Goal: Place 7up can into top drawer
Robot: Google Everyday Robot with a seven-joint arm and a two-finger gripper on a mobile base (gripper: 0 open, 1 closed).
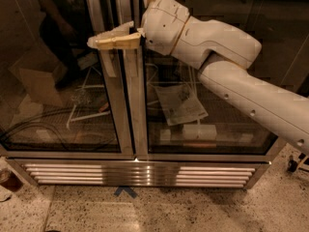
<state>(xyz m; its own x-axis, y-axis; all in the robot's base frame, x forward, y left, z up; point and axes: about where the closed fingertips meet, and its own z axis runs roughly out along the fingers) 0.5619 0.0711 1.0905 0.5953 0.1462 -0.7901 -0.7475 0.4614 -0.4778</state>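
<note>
Gripper (96,41) up near the top left of the glass-fronted cabinet (128,129), pointing left, right in front of the left door's frame, and it is wide open. The white arm (227,71) runs back from it down to the right edge of our view, crossing the right door (217,124). Behind that glass we see a printed sheet (181,104) and, nearer the cabinet's lower edge, a white box (199,131). Below the doors runs a slatted grille (140,174), with a blue mark (124,191) on the speckled floor (203,211) just in front. The 7up can is not in our view.
</note>
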